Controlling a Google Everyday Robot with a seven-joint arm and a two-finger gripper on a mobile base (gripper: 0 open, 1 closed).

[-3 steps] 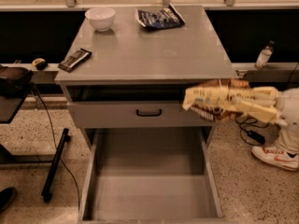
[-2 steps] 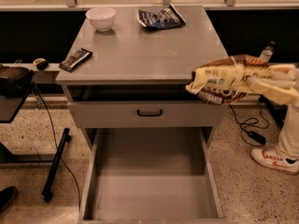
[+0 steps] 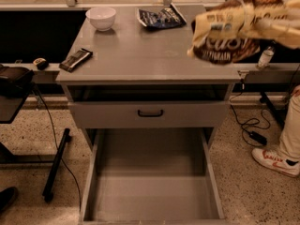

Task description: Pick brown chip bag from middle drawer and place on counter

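Observation:
The brown chip bag (image 3: 225, 41), crinkled, dark brown with cream-yellow panels, hangs in the air high by the right front corner of the counter (image 3: 150, 55). My gripper (image 3: 271, 18) reaches in from the upper right edge and is shut on the bag's right end, which it mostly hides behind. The middle drawer (image 3: 95, 172) is pulled fully out below the cabinet, its flat floor bare. The bag is well above the drawer.
On the counter stand a white bowl (image 3: 101, 18), a dark blue bag (image 3: 159, 18) and a slim black bar wrapper (image 3: 75, 59). A closed drawer front with a black handle (image 3: 150, 112) sits above the open drawer. A person's leg and shoe (image 3: 276, 161) are at right; a black stand (image 3: 56, 165) is at left.
The gripper has lifted the chip bag from beside the cabinet's right front, at drawer-front height, almost straight up to well above counter height.

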